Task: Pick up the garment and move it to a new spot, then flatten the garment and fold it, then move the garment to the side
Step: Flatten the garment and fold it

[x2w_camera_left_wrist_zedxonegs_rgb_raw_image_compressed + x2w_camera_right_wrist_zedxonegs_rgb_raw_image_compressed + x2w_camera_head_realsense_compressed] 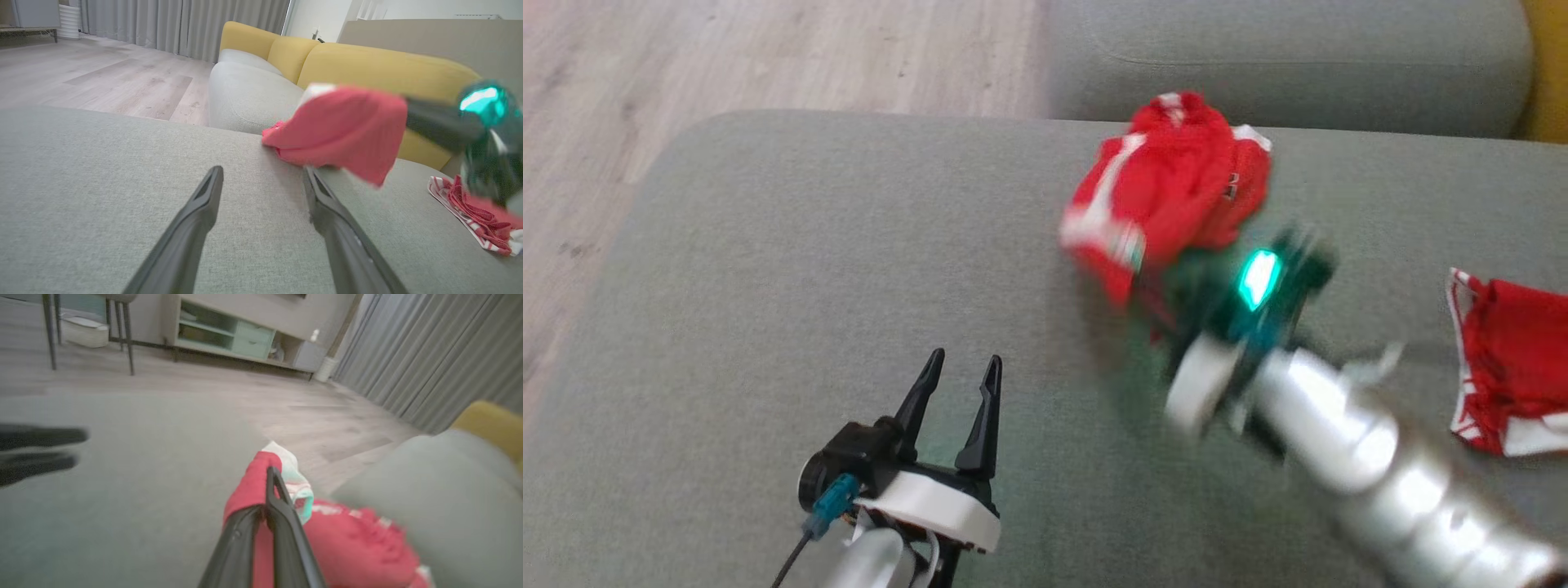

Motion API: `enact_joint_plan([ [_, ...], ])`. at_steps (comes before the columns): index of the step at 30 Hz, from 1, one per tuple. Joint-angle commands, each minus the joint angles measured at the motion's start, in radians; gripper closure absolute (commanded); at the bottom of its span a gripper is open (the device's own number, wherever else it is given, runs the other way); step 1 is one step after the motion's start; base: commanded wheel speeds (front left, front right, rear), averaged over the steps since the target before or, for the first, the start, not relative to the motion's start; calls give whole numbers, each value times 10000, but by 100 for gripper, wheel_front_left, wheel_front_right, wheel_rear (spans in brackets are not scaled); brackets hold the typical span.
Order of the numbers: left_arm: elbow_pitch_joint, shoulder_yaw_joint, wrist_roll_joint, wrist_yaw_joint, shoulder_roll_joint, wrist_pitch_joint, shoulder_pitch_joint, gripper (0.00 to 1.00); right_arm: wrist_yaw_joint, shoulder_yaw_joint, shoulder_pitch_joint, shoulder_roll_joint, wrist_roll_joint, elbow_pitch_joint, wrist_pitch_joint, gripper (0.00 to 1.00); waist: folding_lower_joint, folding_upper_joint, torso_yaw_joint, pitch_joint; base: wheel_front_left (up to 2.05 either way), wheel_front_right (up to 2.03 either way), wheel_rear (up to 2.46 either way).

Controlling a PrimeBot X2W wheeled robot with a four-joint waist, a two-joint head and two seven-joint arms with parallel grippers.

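Note:
A bunched red garment with white trim (1168, 184) hangs just above the grey cushion (809, 245), right of centre. My right gripper (1150, 284), blurred by motion, reaches into the garment's near edge. In the right wrist view the right gripper (270, 473) is shut on a fold of the garment (351, 547). My left gripper (960, 367) hovers open and empty over the cushion at the lower left. Seen from the left wrist, the left gripper (263, 175) points toward the garment (347, 130), with its tips short of the cloth.
A second red-and-white cloth (1511, 376) lies on the cushion at the right edge. Behind is another grey seat (1282, 57) with a yellow backrest (367, 65). Wooden floor (727, 57) lies past the cushion's left and far edges.

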Motion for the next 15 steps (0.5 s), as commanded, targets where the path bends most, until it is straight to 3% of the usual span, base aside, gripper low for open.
enact_joint_plan([
  [1, -258, 293, 27, 12, -23, -124, -406, 0, -7, 342, 142, 136, 298, -506, -93, 100, -1, 0, -162, -26, 0, 0, 0],
  [6, -160, 344, 100, 4, -23, -124, -407, 0, -7, 1634, 1530, -23, 1017, -1011, -94, 100, -1, 0, -473, -112, 0, 0, 0],
  [15, -74, 439, 156, -13, -23, -124, -293, 0, -7, 2362, 2580, -807, 2148, -1502, 394, 100, -1, 0, -1009, -316, 0, 0, 0],
])
